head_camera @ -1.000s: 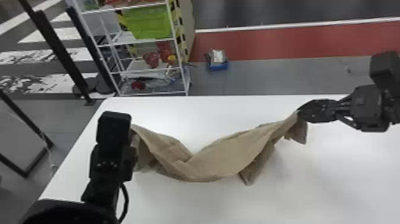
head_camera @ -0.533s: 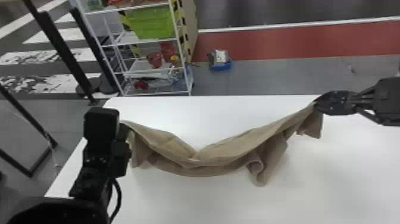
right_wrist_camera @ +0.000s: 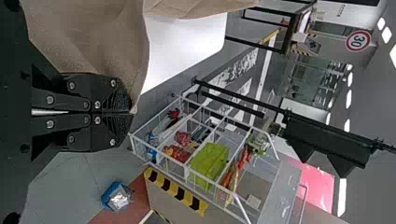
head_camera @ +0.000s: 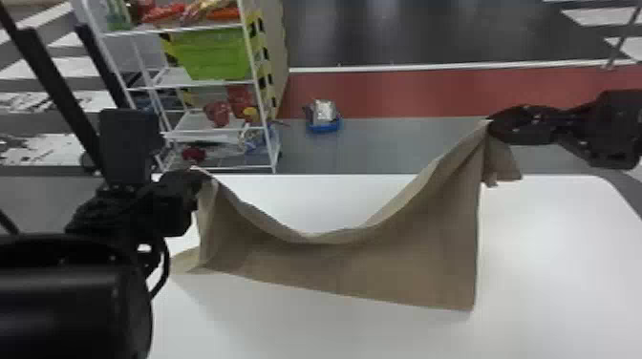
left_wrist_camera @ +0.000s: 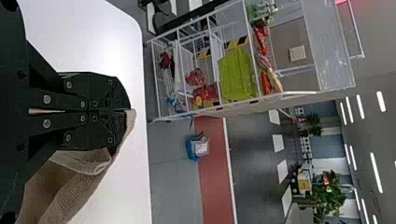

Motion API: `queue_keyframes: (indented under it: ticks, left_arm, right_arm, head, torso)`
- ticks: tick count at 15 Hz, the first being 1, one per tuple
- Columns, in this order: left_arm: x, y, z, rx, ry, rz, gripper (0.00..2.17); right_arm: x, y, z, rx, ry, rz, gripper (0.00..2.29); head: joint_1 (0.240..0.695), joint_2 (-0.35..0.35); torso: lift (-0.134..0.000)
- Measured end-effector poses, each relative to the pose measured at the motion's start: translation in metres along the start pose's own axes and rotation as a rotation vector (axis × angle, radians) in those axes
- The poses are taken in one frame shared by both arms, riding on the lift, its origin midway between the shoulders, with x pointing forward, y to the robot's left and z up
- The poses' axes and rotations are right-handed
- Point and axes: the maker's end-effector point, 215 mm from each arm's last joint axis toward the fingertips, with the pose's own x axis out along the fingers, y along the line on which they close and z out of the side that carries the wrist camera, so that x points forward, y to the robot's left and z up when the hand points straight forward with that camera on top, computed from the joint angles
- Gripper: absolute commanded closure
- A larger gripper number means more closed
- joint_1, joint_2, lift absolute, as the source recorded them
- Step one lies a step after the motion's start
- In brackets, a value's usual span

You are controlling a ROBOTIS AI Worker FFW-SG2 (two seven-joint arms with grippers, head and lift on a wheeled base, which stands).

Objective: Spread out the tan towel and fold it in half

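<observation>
Nearest, at the left, the robot's left arm [head_camera: 71, 296] comes in over the worktop [head_camera: 549, 267], and its left gripper [head_camera: 203, 175] stands toward the far left part, its jaws closed on an upper corner of the tan towel [head_camera: 363, 267]. The towel hangs between the two grippers above the middle of the worktop, its lower hem toward the near edge, slanting down to a free corner well in from the right edge; whether that hem touches the surface, I cannot tell. At the left, a pale flap of the cloth spreads outward under the left gripper. The upper hem sags in a deep curve, its low point short of the far edge, and climbs steeply on the right to the right gripper [head_camera: 492, 123], which is raised and seen against the floor past the far edge, left of the rounded far right corner. Its jaws are pressed together on the other upper corner of the towel, and a short fold dangles just beside the tips. Farther off, past the far edge, a blue container [head_camera: 325, 126] with a silvery packet [head_camera: 325, 110] sits on the floor, and to its left stands a white rack [head_camera: 265, 138] holding a green bin [head_camera: 215, 55].
</observation>
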Motion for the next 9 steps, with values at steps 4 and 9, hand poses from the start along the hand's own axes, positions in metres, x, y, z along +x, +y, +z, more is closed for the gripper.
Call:
queue_keyframes:
  ticks: [4, 9]
  left_arm:
    - [0.032, -0.001, 0.037, -0.035, -0.005, -0.053, 2.14]
    - [0.077, 0.01, 0.072, -0.084, 0.001, -0.076, 2.14]
  right_arm:
    - [0.001, -0.045, 0.013, 0.03, -0.002, -0.052, 1.6]
    - [-0.005, -0.125, 0.021, 0.052, 0.018, -0.217, 1.6]
  head:
    - [0.522, 0.084]
    - [0.442, 0.054]
  torso:
    - [-0.124]
    - [-0.124]
